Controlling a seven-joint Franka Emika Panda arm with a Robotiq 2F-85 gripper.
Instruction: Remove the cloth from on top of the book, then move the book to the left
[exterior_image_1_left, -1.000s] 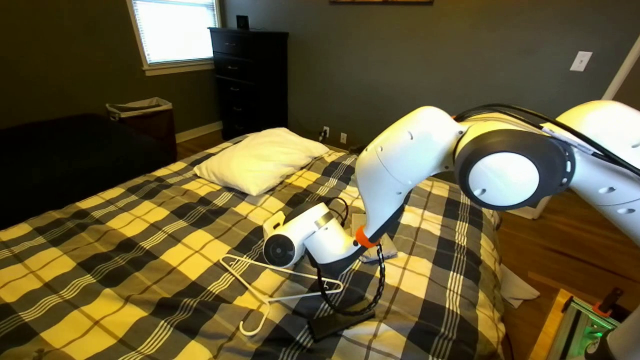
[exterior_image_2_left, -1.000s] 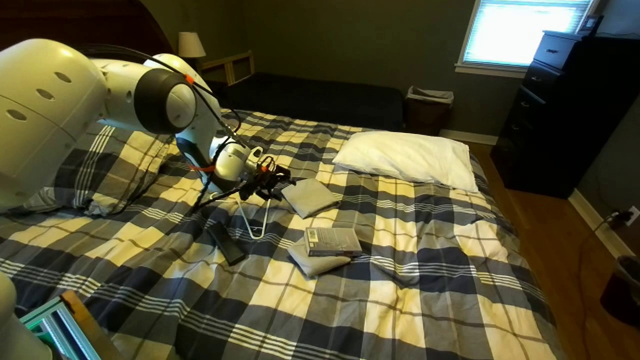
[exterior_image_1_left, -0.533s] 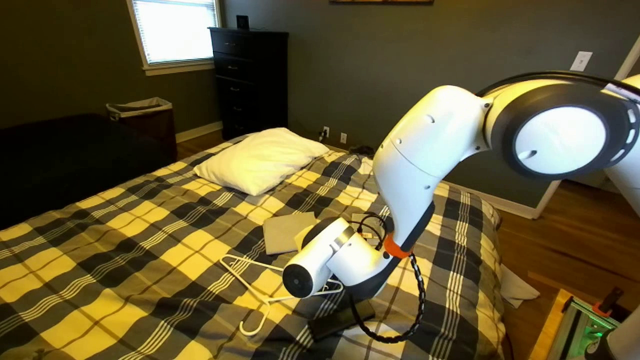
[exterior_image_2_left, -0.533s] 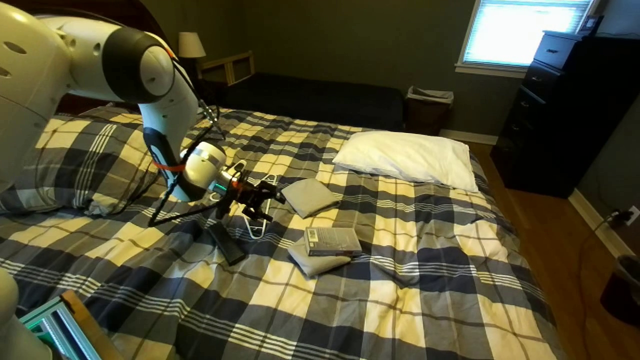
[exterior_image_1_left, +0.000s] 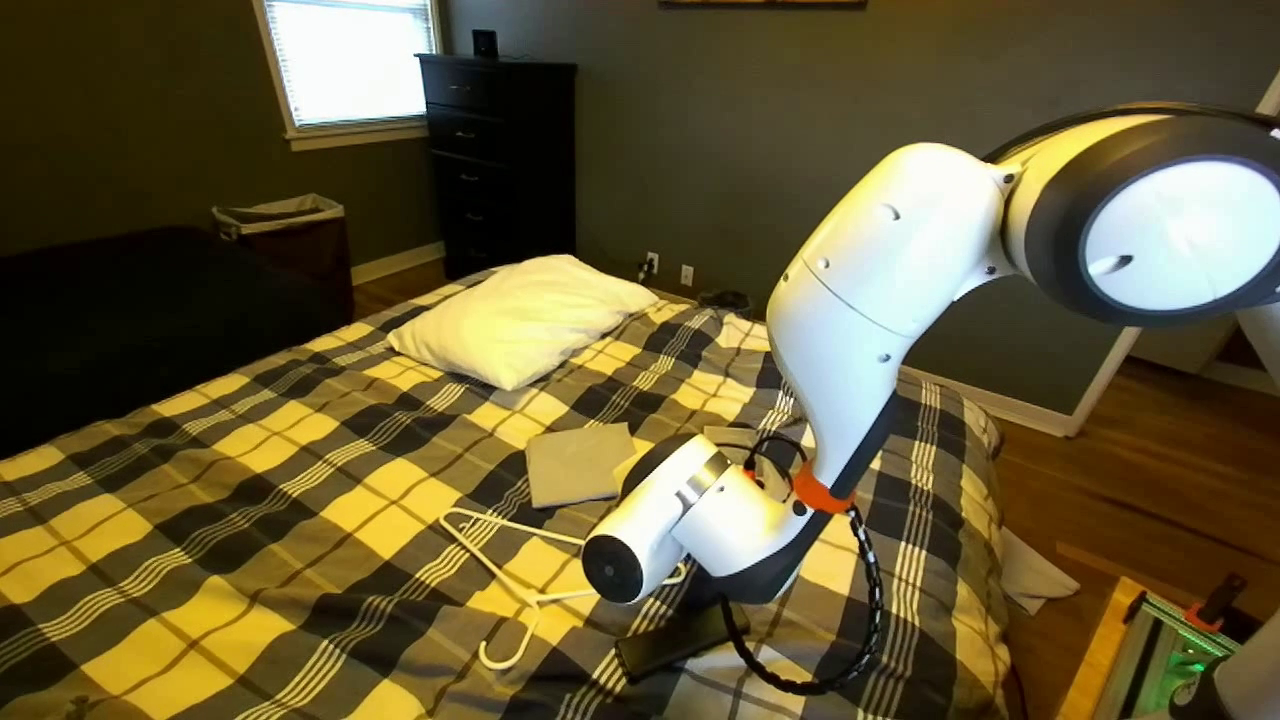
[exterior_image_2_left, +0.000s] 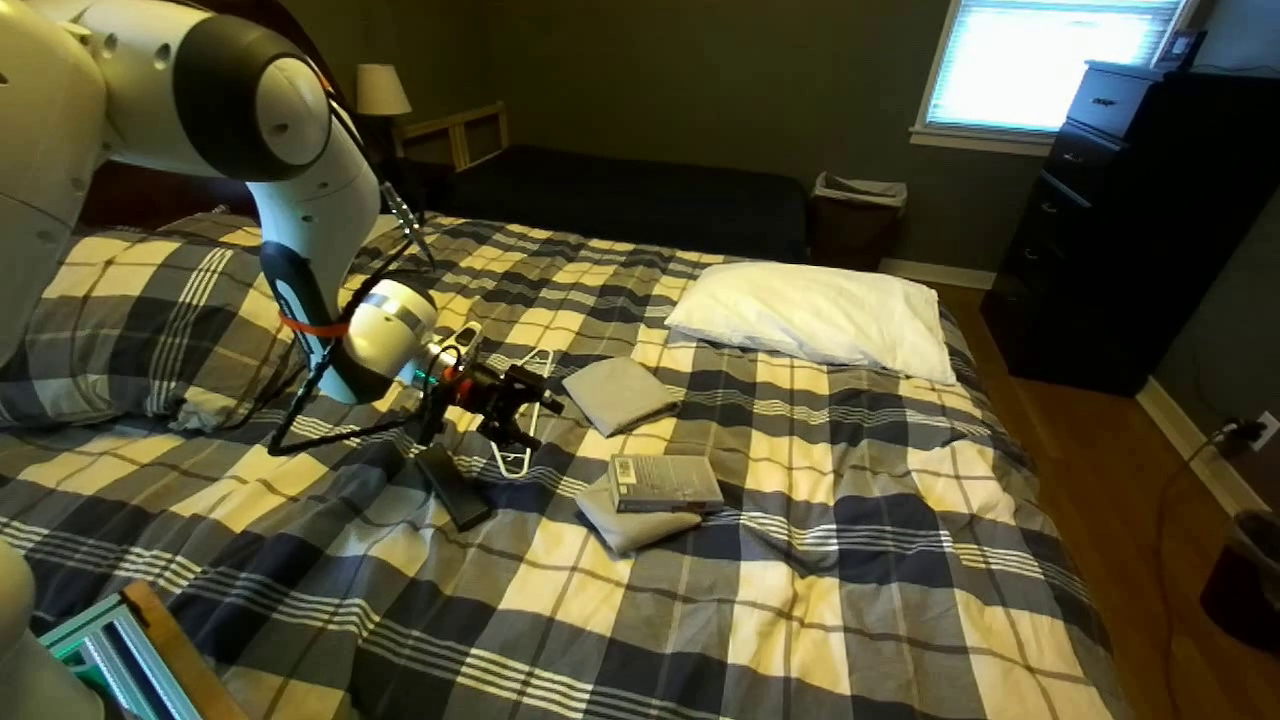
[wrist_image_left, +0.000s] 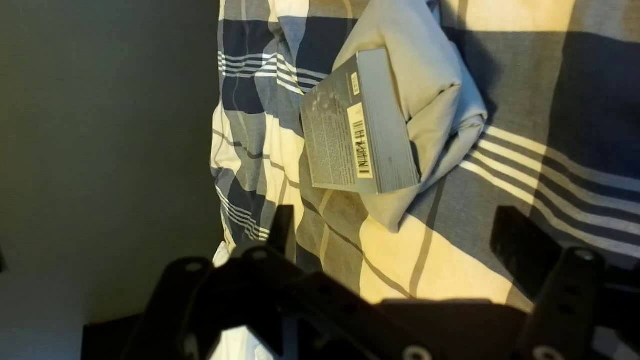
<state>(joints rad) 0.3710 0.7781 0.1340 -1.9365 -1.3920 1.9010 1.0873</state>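
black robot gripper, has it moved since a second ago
Yes: in an exterior view the black robot gripper has shifted left and down in the picture, farther from the large white rectangular pillow, which stayed put.

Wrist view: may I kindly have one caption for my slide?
Open, empty hand facing a barcoded grey book resting on folded fabric over plaid bedding.
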